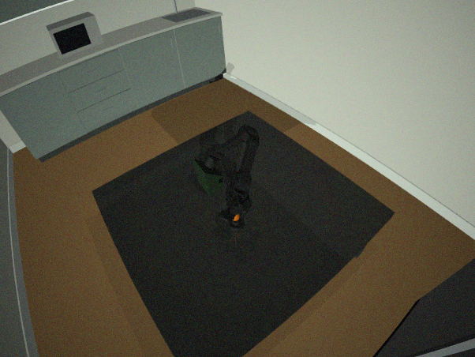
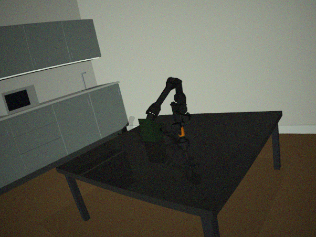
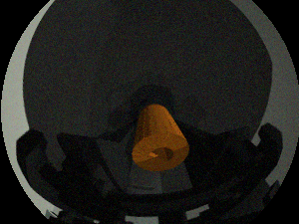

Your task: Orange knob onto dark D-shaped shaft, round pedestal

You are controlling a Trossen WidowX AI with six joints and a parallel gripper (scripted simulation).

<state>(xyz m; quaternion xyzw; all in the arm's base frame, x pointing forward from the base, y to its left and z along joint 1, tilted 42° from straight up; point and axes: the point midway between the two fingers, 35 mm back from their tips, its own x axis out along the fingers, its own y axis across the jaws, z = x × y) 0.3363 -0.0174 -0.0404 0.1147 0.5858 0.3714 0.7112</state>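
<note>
1 orange knob (image 1: 236, 217) (image 2: 181, 131) (image 3: 158, 143) is in the grip of your jaws (image 1: 237, 215) (image 2: 181, 128) — they stand partway open, stopped by the knob between them. You have the arm (image 1: 249, 152) (image 2: 181, 98) bent over at its top joint, with its last part reaching down toward the worktop (image 1: 252, 268) (image 2: 225, 157).

Look at the exterior view and you see the knob roughly upright, directly above the dark round pedestal (image 1: 237, 224) (image 2: 183, 144). You cannot tell from these dim pictures whether the knob's lower end touches the shaft or sits partly over it, and the shaft itself is too dark to pick out. In the wrist view, 1 end of the knob faces you, showing a round face with a darker recess in it; its body narrows away from you toward a dark round shape.

Beside the arm's lower part, you have 1 dark green block-like thing (image 1: 209, 179) (image 2: 150, 131) on the worktop, apart from the knob. Beyond the worktop, you can see a run of grey-green cabinets (image 1: 154, 71) (image 2: 79, 120), with 1 boxy appliance (image 1: 75, 37) (image 2: 19, 99) on the counter — its front panel is black.
</note>
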